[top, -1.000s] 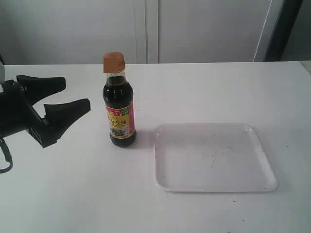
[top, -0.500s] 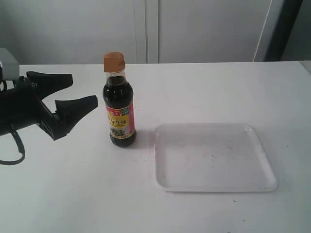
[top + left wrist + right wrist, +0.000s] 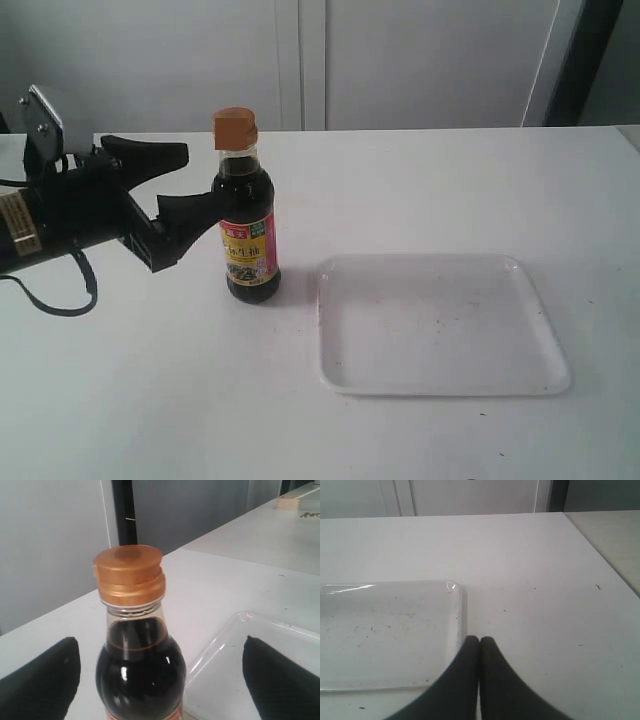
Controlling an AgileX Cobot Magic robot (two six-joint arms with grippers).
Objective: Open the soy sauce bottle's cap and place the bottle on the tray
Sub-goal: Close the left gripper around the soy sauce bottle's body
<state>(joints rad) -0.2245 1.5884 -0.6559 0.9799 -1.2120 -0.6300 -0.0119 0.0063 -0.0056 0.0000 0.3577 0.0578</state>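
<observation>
The soy sauce bottle (image 3: 247,230) stands upright on the white table, left of the tray (image 3: 440,325). Its orange-copper cap (image 3: 234,127) is closed. My left gripper (image 3: 200,180) is open at the bottle's left side, with one finger short of the neck and one reaching the body in front. In the left wrist view the bottle (image 3: 140,665) and cap (image 3: 129,576) sit between the two spread fingers (image 3: 50,680), with gaps on both sides. My right gripper (image 3: 479,639) is shut on nothing, low over the table by the tray's rim (image 3: 462,615). It does not show in the exterior view.
The white table (image 3: 420,190) stretches around the bottle and tray. A grey wall (image 3: 420,60) runs behind the table's far edge. The left arm's cable (image 3: 60,300) hangs onto the table at the left.
My left gripper has moved right and slightly up, from well left of the bottle to close beside it, staying open. Bottle and tray have not moved.
</observation>
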